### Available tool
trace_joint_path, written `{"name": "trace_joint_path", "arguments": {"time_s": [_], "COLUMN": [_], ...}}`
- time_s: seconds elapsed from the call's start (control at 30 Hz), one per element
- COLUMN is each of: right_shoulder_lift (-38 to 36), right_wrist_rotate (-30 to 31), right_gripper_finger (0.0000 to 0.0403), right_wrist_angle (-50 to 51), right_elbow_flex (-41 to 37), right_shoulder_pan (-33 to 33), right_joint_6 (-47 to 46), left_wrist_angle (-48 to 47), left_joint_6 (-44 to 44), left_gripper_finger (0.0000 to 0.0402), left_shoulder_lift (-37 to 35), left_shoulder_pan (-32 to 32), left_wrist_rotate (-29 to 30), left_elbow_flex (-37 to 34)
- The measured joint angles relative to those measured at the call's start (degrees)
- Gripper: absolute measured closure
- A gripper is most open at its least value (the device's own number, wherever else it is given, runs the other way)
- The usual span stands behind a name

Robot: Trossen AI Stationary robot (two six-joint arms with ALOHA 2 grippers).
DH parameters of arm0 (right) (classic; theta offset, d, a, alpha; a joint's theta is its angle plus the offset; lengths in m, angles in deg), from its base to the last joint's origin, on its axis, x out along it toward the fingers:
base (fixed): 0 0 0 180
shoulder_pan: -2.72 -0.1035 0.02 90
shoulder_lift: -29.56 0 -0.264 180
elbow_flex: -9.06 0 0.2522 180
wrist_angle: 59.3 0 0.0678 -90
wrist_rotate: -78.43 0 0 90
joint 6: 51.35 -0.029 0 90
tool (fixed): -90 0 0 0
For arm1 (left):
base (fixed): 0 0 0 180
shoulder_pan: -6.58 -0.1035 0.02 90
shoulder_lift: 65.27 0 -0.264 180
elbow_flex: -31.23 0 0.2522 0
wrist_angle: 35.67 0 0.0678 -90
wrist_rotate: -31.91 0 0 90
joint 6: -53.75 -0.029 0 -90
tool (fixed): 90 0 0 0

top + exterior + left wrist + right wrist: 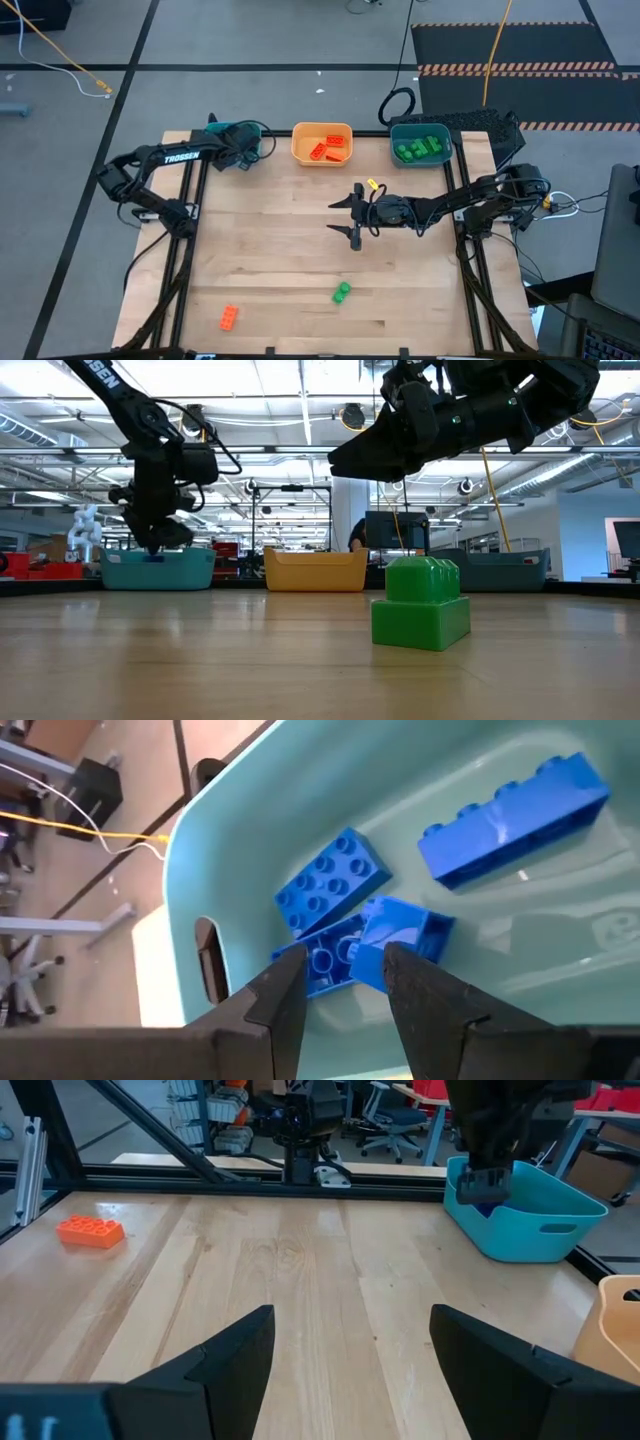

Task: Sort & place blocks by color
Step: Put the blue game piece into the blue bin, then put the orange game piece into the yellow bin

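Four blue blocks (335, 885) lie in the teal tray (230, 830) at the table's far left. My left gripper (345, 975) hangs open just above them, slanting down, over the tray (250, 130). My right gripper (346, 218) stands open and about level above the table's middle, with nothing between its fingers (350, 1340). A green block (341, 292) rests on the table near the front; the low view shows it close up (420, 605). An orange-red block (229, 317) lies at the front left (90, 1230).
At the far edge, an orange tray (322, 132) holds orange-red blocks (327, 150). To its right, a dark teal tray (420, 130) holds green blocks (418, 150). Bare wood lies between the trays and the two loose blocks.
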Motion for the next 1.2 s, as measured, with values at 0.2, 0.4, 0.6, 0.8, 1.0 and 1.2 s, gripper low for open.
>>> {"name": "trace_joint_path", "arguments": {"time_s": [0.2,0.4,0.6,0.8,1.0,1.2], "right_shoulder_lift": [0.0,0.0,0.0,0.0,0.0,0.0], "right_wrist_rotate": [0.0,0.0,0.0,0.0,0.0,0.0], "right_gripper_finger": [0.014,0.014,0.014,0.014,0.014,0.014], "right_wrist_angle": [0.0,0.0,0.0,0.0,0.7,0.9], "right_elbow_flex": [0.0,0.0,0.0,0.0,0.0,0.0], "right_shoulder_pan": [0.0,0.0,0.0,0.0,0.0,0.0], "right_joint_6": [0.2,0.0,0.0,0.2,1.2,1.3], "left_wrist_angle": [5.4,6.9,6.2,5.2,4.5,0.9], "left_joint_6": [1.5,1.7,1.4,0.4,-0.4,0.5], "left_gripper_finger": [0.0261,0.0261,0.0261,0.0261,0.0261,0.0261], "left_shoulder_lift": [0.2,0.1,0.0,-5.0,-17.5,-25.8], "left_shoulder_pan": [0.0,0.0,-0.1,0.2,3.4,13.1], "left_wrist_rotate": [-10.3,-15.3,-15.1,-15.5,-21.0,-32.1], "left_elbow_flex": [-0.2,0.0,0.0,0.0,0.0,0.1]}}
